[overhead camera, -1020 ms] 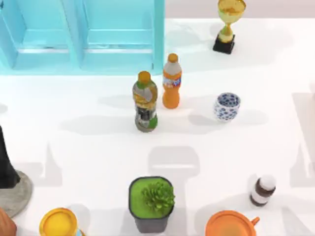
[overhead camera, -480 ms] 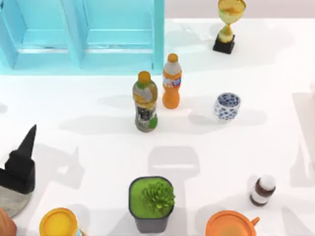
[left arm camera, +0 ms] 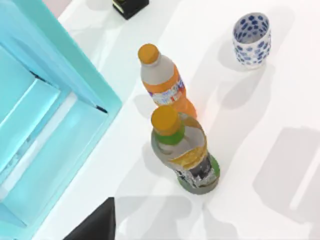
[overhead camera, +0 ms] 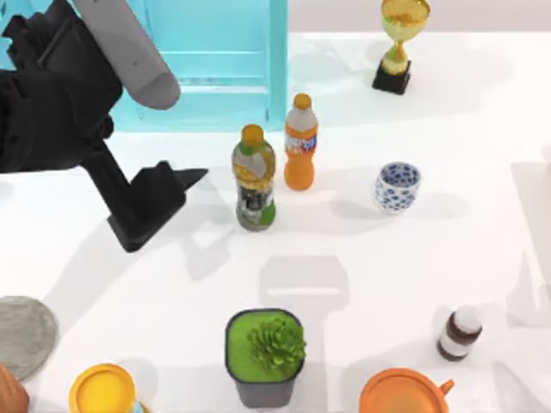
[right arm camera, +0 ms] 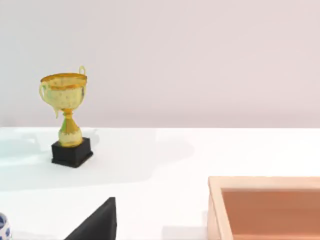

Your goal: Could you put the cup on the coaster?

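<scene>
The cup [overhead camera: 397, 187], white with a blue floral pattern, stands upright right of the table's middle, and the left wrist view has the cup [left arm camera: 252, 38] beyond the two bottles. The grey coaster [overhead camera: 21, 334] lies flat and bare at the left edge near the front. My left gripper [overhead camera: 168, 211] hangs open and empty above the table's left half, left of the bottles, far from both the cup and the coaster. One of its dark fingers [left arm camera: 95, 225] edges into the left wrist view. My right arm is parked; one dark finger [right arm camera: 95, 222] shows in its wrist view.
Between gripper and cup stand a green-labelled bottle [overhead camera: 254, 178] and an orange bottle [overhead camera: 300, 144]. A teal shelf [overhead camera: 207, 60] fills the back left, a gold trophy [overhead camera: 398, 43] the back. Up front: potted plant [overhead camera: 265, 353], orange mug [overhead camera: 403, 393], yellow lid [overhead camera: 102, 390], small brown bottle [overhead camera: 459, 332].
My left arm has risen off the coaster and swung toward the back and the right, now left of the bottles. The coaster lies uncovered. The cup has not moved.
</scene>
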`<act>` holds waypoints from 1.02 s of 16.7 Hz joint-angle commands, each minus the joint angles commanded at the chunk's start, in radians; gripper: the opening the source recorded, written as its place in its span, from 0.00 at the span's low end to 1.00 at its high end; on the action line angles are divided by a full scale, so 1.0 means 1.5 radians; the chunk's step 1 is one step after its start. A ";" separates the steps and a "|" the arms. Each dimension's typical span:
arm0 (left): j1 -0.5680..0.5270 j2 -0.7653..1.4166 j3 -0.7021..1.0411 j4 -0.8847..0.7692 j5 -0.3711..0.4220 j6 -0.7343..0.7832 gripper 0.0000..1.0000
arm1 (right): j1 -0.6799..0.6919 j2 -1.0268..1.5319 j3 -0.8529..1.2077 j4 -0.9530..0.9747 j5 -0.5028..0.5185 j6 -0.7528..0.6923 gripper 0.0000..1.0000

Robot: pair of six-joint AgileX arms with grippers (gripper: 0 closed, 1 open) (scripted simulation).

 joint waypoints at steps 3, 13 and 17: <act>-0.054 0.236 0.219 -0.099 0.034 0.074 1.00 | 0.000 0.000 0.000 0.000 0.000 0.000 1.00; -0.112 0.844 0.782 -0.308 0.110 0.212 1.00 | 0.000 0.000 0.000 0.000 0.000 0.000 1.00; -0.109 0.910 0.847 -0.330 0.118 0.225 1.00 | 0.000 0.000 0.000 0.000 0.000 0.000 1.00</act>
